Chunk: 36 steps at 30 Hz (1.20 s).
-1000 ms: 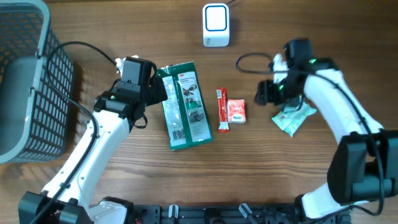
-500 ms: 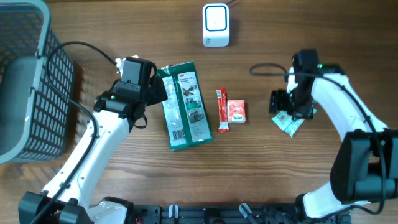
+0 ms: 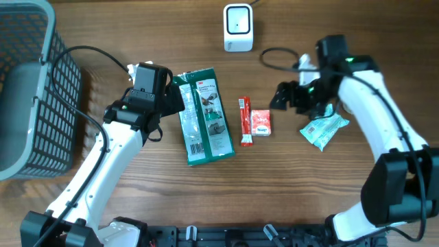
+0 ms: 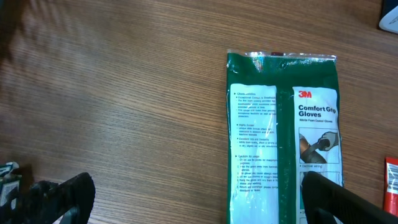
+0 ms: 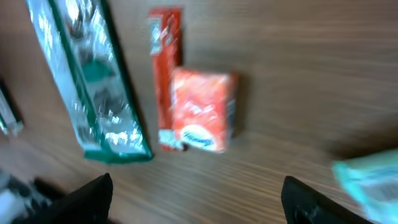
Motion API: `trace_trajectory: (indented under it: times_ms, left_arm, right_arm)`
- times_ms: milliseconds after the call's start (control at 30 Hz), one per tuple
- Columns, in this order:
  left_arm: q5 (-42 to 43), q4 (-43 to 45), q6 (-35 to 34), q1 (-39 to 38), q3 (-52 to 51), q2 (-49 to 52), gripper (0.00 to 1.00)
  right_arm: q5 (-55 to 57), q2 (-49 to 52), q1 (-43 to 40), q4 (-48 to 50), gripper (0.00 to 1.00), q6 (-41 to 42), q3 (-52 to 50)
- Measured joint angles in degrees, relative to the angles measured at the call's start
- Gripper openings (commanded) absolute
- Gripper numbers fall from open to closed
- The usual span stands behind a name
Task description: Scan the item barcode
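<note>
Small orange-red cardboard carton (image 3: 260,122): flat on the wooden counter (image 3: 295,192), touching a slim red sachet (image 3: 245,121), well apart from the white box scanner (image 3: 238,27).
Right end effector (image 3: 287,96): jaws apart, empty, near the carton.
Left end effector (image 3: 173,101): wide open, empty.
Risk: a grasp may catch the sachet too, or cover the barcode.

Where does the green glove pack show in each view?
Overhead: glove pack left of centre, lying flat.
Left wrist: glove pack fills the right half.
Right wrist: glove pack upper left, blurred.
Shared landmark: red stick packet beside the pack, in all three.
</note>
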Motion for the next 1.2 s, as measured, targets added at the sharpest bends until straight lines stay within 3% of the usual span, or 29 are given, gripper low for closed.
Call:
trace_trajectory:
  times_ms: [200, 400, 833, 1200]
  left_arm:
    - [0.0, 0.0, 0.0, 0.0, 0.0, 0.0, 1.00]
    - [0.0, 0.0, 0.0, 0.0, 0.0, 0.0, 1.00]
    - [0.0, 0.0, 0.0, 0.0, 0.0, 0.0, 1.00]
    - [0.0, 0.0, 0.0, 0.0, 0.0, 0.0, 1.00]
  right_arm:
    - [2.3, 0.0, 9.2, 9.5, 0.86, 2.9, -4.7]
    - [14.2, 0.0, 17.6, 18.7, 0.77, 7.6, -9.1]
    - [19.4, 0.0, 11.9, 15.3, 0.50, 10.3, -9.8]
    - [19.5, 1.6, 11.9, 22.7, 0.49, 10.3, -15.6]
